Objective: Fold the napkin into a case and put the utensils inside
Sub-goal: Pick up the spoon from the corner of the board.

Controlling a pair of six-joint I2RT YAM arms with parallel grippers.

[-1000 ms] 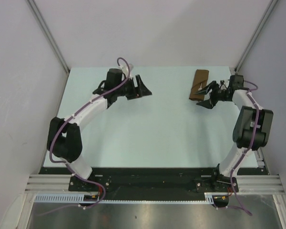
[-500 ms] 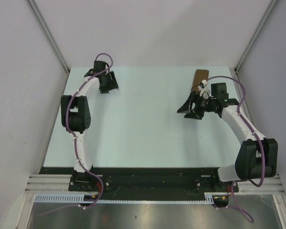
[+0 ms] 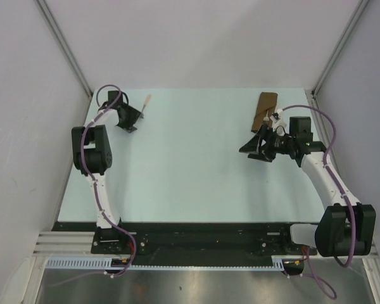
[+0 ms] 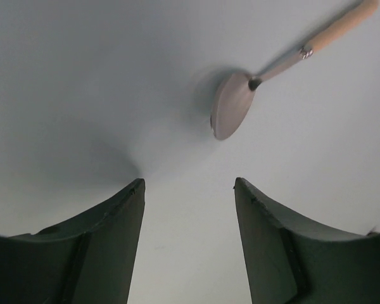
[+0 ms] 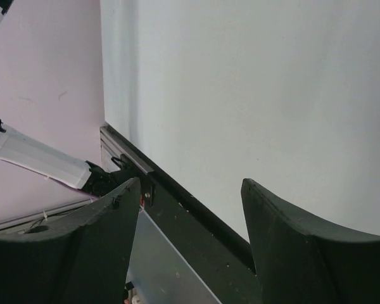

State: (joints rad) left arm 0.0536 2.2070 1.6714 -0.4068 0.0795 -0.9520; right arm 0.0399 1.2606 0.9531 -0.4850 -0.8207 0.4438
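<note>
We judge that the folding is done: the napkin point(image 3: 265, 109) lies as a narrow brown case point(image 3: 263, 119) at the far right of the table point(image 3: 190, 177). The step in hand is fetching a utensil. The left gripper point(image 4: 189, 185) hovers at the far left corner, its jaws apart with nothing between them. The spoon point(image 4: 233, 106) with the pale tan handle lies flat just beyond its fingertips. The right gripper point(image 5: 190, 185) hangs near the case, also open and empty. Next, we think, the left jaws must reach forward, straddle the slim handle and close.
</note>
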